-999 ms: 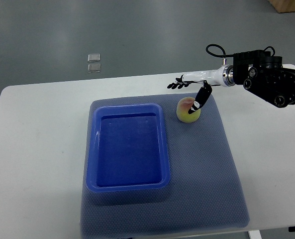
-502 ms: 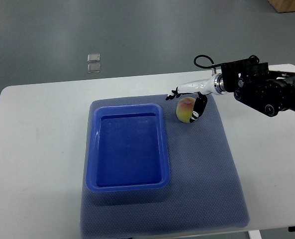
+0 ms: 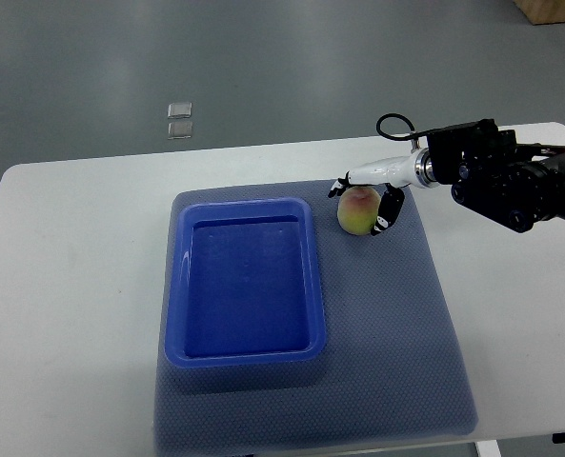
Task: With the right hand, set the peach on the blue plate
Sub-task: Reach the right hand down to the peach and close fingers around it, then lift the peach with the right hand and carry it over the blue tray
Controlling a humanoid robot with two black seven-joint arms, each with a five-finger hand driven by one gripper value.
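Observation:
A yellow-pink peach (image 3: pixel 356 217) sits on the blue-grey mat, just right of the far right corner of the blue plate (image 3: pixel 245 201), a deep rectangular tray with nothing in it. My right hand (image 3: pixel 361 204) reaches in from the right edge and wraps the peach. Its dark fingers (image 3: pixel 338 187) curl over the peach's far left side, and the thumb presses its right side. The peach still rests on the mat. The left arm does not show.
The blue-grey mat (image 3: pixel 406 333) covers the middle of the white table (image 3: pixel 72 286), and the tray lies on its left half. My black forearm (image 3: pixel 511 181) hangs over the table's far right corner. Two small clear items (image 3: pixel 179 120) lie on the floor beyond.
My right hand dropped from above the peach and moved in. Its fingers and thumb have closed around the fruit. The peach has stayed in place.

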